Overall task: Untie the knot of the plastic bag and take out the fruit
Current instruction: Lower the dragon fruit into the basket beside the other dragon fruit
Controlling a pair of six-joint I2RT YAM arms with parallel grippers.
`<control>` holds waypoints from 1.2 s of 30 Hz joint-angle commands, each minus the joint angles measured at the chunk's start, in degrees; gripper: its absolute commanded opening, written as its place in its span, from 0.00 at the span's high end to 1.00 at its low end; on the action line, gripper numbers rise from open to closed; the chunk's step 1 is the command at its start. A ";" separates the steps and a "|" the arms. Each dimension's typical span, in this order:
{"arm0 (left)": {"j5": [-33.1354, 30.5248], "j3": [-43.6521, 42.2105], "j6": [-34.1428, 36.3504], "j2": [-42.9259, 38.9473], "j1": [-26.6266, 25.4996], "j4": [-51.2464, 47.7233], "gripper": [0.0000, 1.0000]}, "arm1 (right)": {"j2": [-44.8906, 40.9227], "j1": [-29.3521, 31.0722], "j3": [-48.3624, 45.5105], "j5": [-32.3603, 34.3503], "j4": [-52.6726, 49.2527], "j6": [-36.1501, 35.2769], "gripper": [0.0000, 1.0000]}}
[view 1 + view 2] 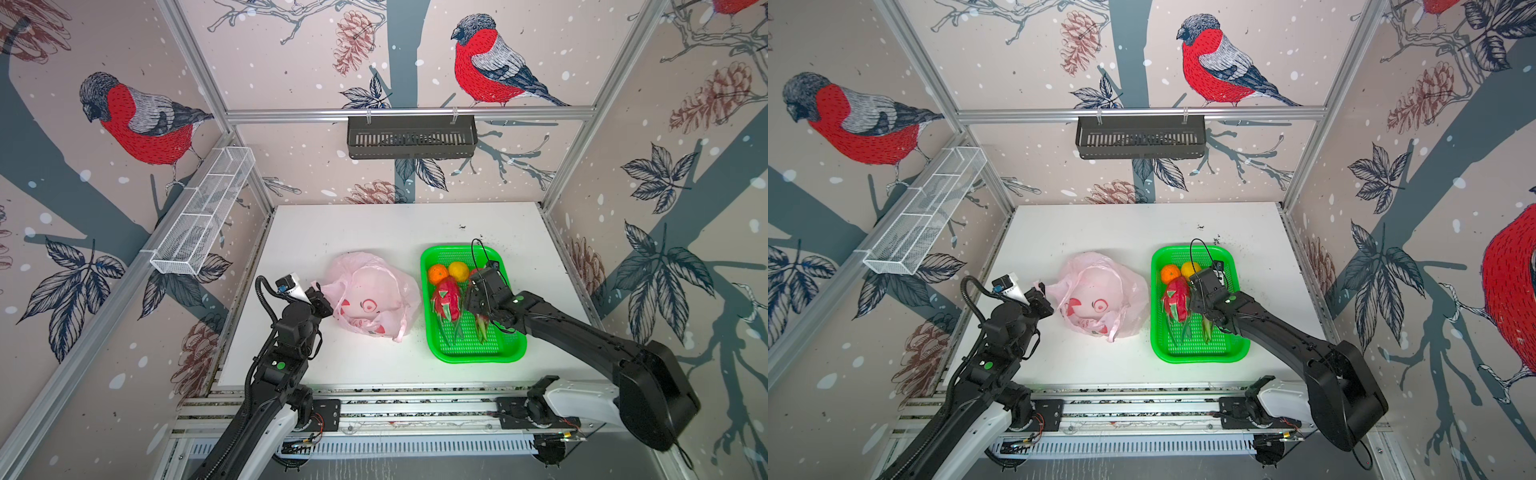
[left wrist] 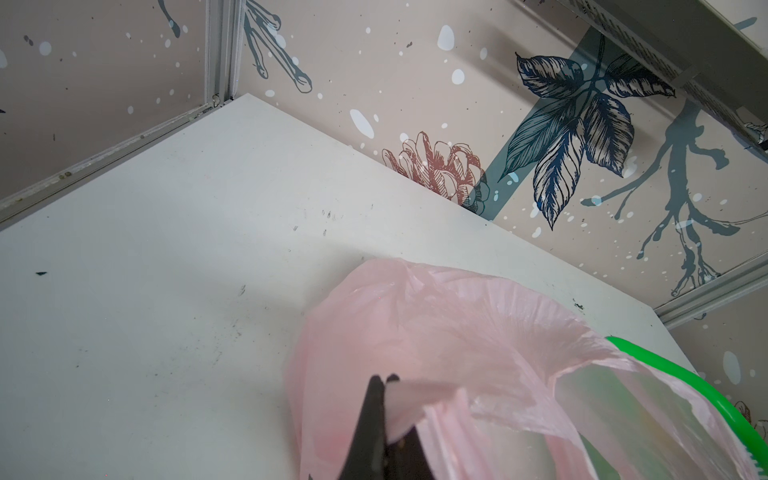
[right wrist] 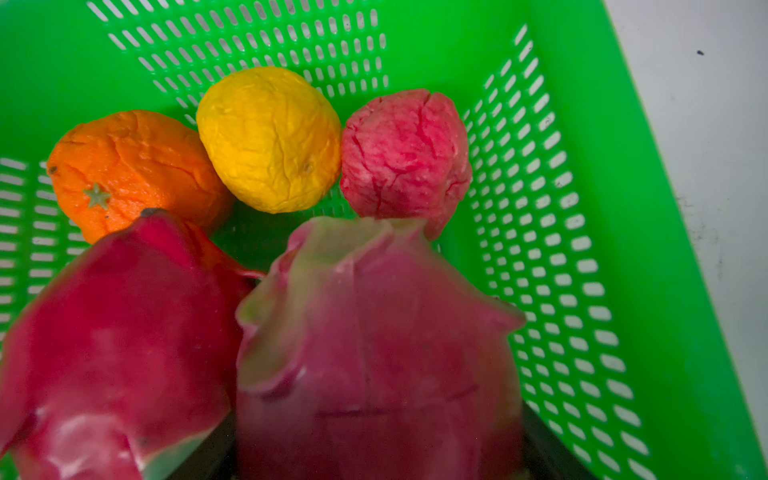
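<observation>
The pink plastic bag lies slumped on the white table, mouth open and loop handles loose; the knot is not in view. My left gripper is shut on a fold of the bag's left edge. The fruit all lie in the green tray: an orange, a yellow citrus, a small pinkish-red fruit and two dragon fruits. My right gripper is shut on one dragon fruit, low in the tray. The other dragon fruit lies beside it.
The green tray stands right of the bag, its rim close to the bag's plastic. A white wire basket hangs on the left wall and a dark slotted basket on the back wall. Bare white table lies behind the bag.
</observation>
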 commanded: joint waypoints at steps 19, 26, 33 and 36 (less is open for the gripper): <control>-0.27 0.74 0.69 -0.20 -0.01 1.10 0.75 | 3.52 -1.78 -1.73 -1.38 3.91 -1.61 0.59; -0.11 1.17 0.68 -0.29 0.00 0.93 0.71 | 4.09 -2.23 -2.15 -1.66 4.62 -1.81 0.55; -0.10 1.60 0.69 -0.90 -0.03 0.38 0.62 | 4.69 -2.62 -2.66 -2.04 5.49 -1.98 0.50; -0.11 1.79 0.83 -1.38 -0.02 0.05 0.61 | 5.20 -2.67 -2.70 -2.18 5.85 -2.07 0.46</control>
